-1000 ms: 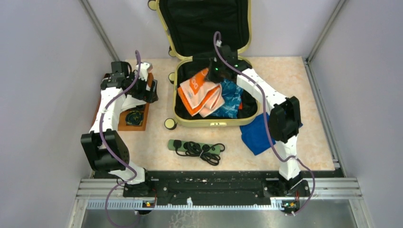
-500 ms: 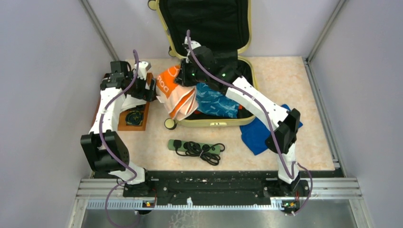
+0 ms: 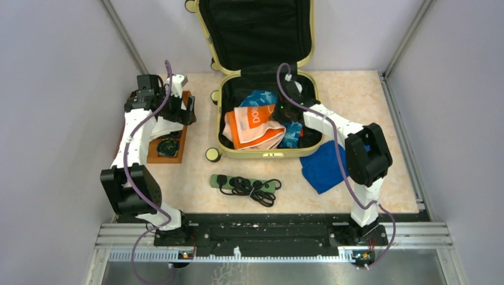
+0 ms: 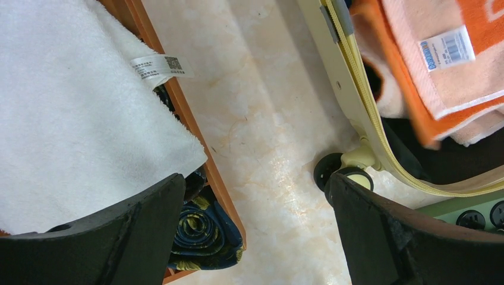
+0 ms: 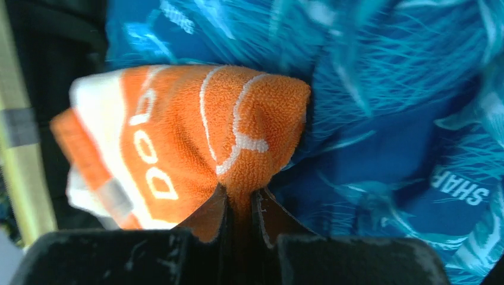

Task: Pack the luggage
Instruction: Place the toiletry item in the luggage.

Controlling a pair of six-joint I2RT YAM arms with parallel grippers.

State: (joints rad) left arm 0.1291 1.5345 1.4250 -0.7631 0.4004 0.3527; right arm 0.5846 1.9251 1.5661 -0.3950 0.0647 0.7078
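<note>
The luggage lies open at the far edge of the table, lid raised. Inside it the right gripper pinches a fold of the orange towel over blue printed fabric. Best lower the towel flat inside the rim before letting go. The left gripper hangs agape, holding nothing, by the white towel

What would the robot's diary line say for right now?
right end effector: shut on orange towel | towel: inside luggage | left end effector: open, holding nothing
</note>
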